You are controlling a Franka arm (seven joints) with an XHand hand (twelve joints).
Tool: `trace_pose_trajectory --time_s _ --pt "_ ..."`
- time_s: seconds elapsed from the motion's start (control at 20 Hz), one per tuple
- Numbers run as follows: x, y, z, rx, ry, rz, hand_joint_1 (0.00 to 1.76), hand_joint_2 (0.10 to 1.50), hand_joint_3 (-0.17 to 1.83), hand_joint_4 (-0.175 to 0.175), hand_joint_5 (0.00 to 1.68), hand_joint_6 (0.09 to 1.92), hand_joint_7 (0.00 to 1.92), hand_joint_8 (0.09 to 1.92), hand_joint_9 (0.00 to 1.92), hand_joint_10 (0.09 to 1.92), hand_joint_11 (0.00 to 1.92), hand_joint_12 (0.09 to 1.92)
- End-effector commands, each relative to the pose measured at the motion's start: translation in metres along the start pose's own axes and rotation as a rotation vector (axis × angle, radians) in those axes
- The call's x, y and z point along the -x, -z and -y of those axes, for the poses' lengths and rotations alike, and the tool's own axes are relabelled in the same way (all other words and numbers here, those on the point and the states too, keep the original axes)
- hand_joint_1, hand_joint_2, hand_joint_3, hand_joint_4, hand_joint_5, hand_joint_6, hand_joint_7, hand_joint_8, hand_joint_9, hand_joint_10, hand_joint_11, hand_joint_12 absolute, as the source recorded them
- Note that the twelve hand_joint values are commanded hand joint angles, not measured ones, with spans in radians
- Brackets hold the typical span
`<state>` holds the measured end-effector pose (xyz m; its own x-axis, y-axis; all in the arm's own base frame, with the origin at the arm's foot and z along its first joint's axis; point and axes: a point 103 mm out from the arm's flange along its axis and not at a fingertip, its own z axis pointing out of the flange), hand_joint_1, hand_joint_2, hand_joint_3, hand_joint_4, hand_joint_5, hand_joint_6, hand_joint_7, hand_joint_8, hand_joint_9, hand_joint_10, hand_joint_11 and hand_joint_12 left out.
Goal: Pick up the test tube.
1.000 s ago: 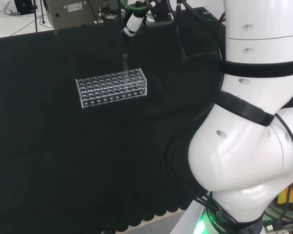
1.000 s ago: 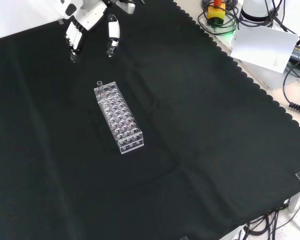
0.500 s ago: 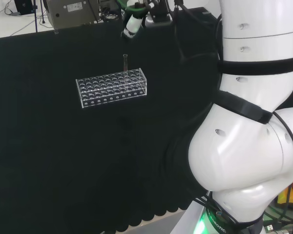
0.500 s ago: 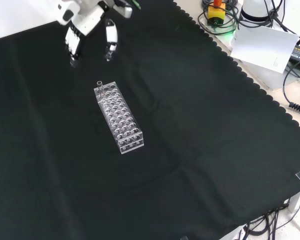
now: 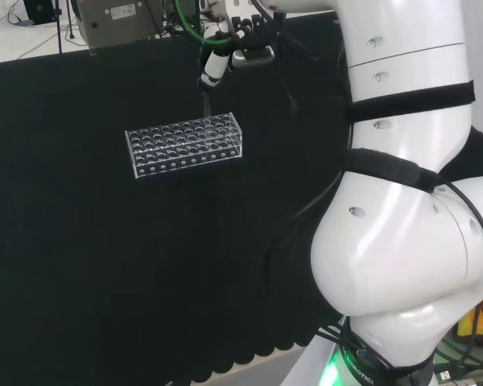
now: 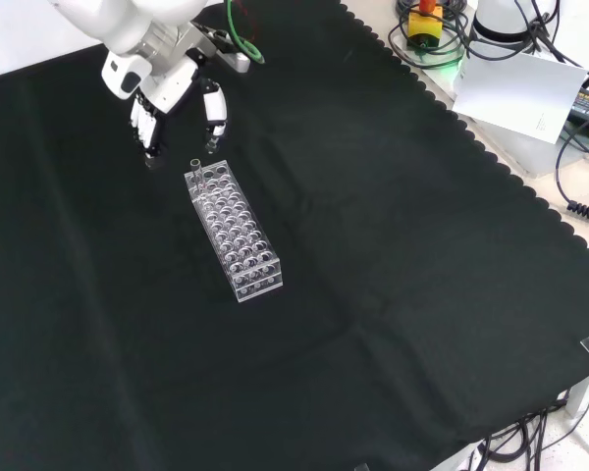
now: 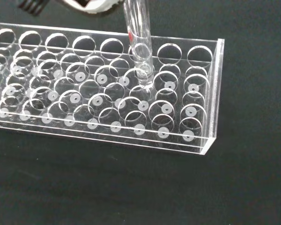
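A clear plastic rack (image 6: 234,232) with many round holes lies on the black cloth; it also appears as the rack (image 5: 185,144) in the head view. One clear glass test tube (image 6: 195,169) stands upright in a hole at the rack's far end. The hand (image 6: 167,86) hovers just above that end. Its straight fingers (image 6: 148,126) and thumb point down on either side of the tube's top, with a gap between them and the tube. In the head view the hand (image 5: 212,69) hangs right over the test tube (image 5: 206,102). Up close, the test tube (image 7: 138,44) rises out of the rack (image 7: 103,96).
The arm's big white links (image 5: 402,185) stand at the head view's right. A grey box (image 5: 117,20) and cables sit beyond the cloth's far edge. In the front view a white sheet (image 6: 515,93) and cables lie off the cloth at the upper right.
The hand has come down and nearer to the rack's far end, from well above and behind the test tube to just over its top. The rack and tube have not moved.
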<state>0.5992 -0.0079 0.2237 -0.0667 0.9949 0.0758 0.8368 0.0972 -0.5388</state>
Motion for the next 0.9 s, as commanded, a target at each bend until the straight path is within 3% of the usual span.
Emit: trace_pose_trajectory --time_s 0.05,0.35,0.9 --pt "-0.002 -0.007 -0.011 -0.029 -0.002 0.030 0.91 0.72 0.52 -0.129 0.35 0.45 0.59 0.89 0.57 0.83 0.43 1.45" --pt "-0.003 -0.012 -0.013 -0.045 -0.002 0.034 0.94 0.71 0.54 -0.135 0.38 0.57 0.67 0.89 0.60 0.82 0.45 1.44" --pt "-0.013 -0.031 -0.012 -0.022 0.009 0.042 1.05 0.64 0.63 -0.175 0.66 0.75 0.93 0.87 0.84 0.72 0.58 1.37"
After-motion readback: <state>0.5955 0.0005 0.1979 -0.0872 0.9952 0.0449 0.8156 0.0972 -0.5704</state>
